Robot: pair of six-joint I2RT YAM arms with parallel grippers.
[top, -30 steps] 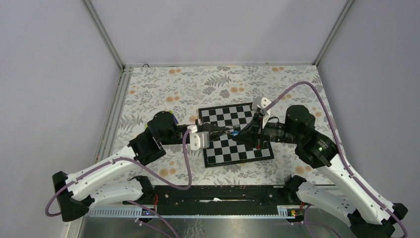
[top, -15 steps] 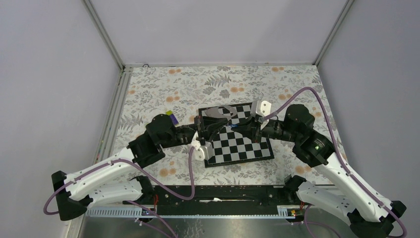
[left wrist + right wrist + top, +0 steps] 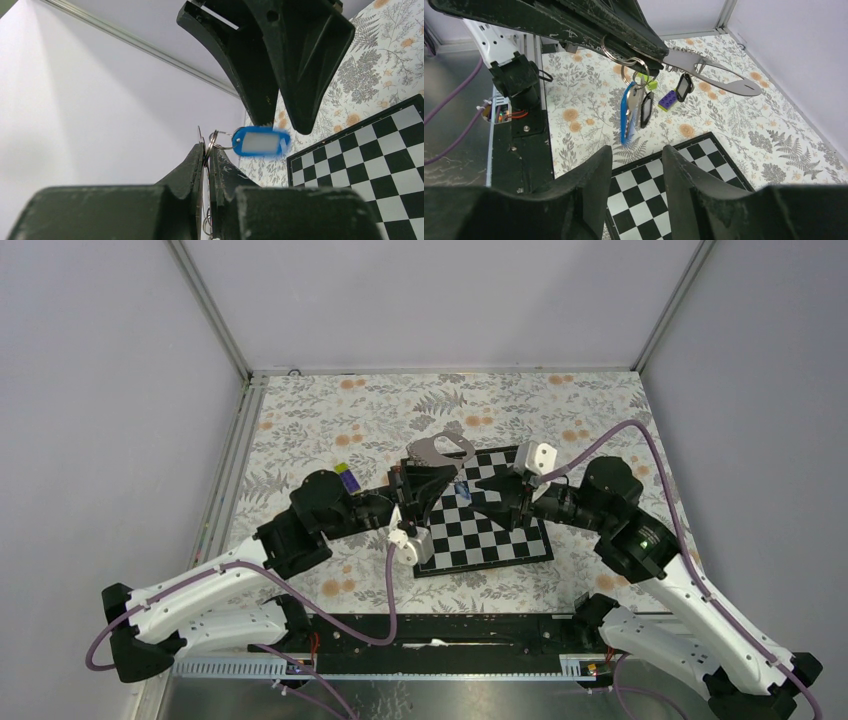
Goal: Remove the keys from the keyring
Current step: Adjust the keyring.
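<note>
My left gripper [image 3: 420,486] is shut on the metal ring [image 3: 214,138] of the keyring and holds it in the air above the chessboard's far left corner. The grey plate [image 3: 438,450] sticks out toward the back. Under the ring [image 3: 614,51] hang a blue tag [image 3: 627,118], a thin silvery key [image 3: 635,106] and a black tag [image 3: 646,109]. A second black tag [image 3: 684,88] dangles from the plate [image 3: 719,80]. My right gripper [image 3: 637,150] is open and empty, a little to the right of the bunch and below it, with the blue tag [image 3: 462,490] between the two grippers.
The chessboard [image 3: 500,540] lies tilted on the flowered cloth under both grippers. A purple-and-yellow stick [image 3: 667,100] and a lime-green piece [image 3: 652,84] rest on the cloth left of the board. Grey walls close in three sides.
The right gripper has opened and let go of the bunch. My left gripper has carried the keyring up and toward the back, swinging the plate past the board's far edge.
</note>
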